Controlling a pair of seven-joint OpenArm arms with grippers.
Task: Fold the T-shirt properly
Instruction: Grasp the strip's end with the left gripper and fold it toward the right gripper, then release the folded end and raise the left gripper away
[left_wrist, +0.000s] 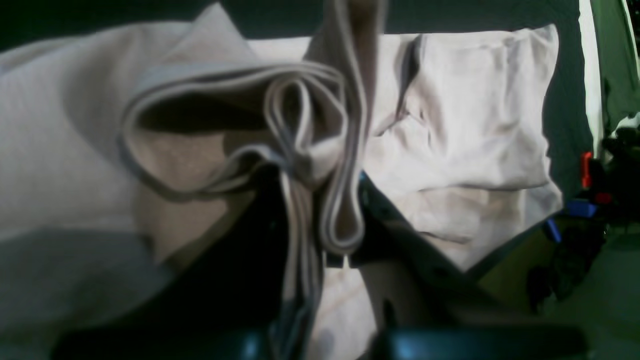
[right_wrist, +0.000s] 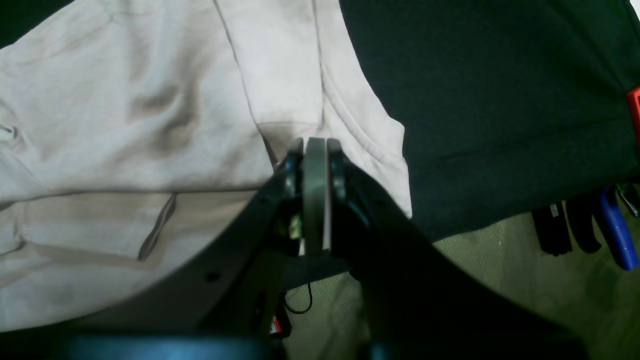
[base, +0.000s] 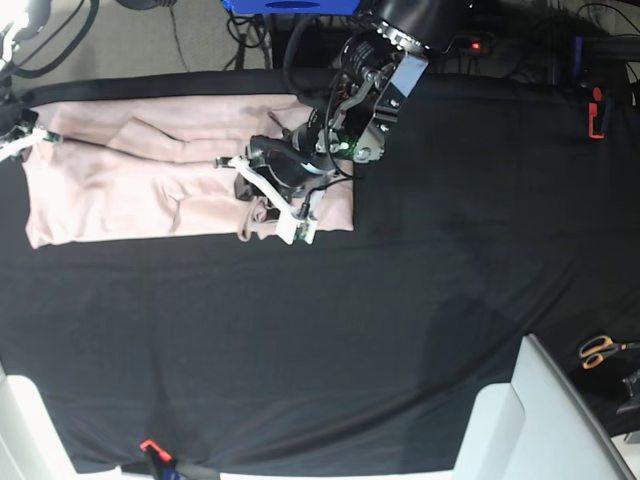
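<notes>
From my left wrist camera the left claw (left_wrist: 320, 220) is pinching a bunched, looped fold of the T-shirt (left_wrist: 475, 125), which hides the jaws' tips; the near cloth is blurred; on the right wrist camera the right claw (right_wrist: 315, 150) sits pressed together at the shirt's sleeve hem, nothing visibly between the jaws; further off, the T-shirt lies spread on the black cloth (base: 400, 330) over the bench; I read no labels.

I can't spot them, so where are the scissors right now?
In the base view, the orange-handled scissors lie at the far right edge of the black cloth, just above the pale grey panel, well away from the T-shirt.
</notes>
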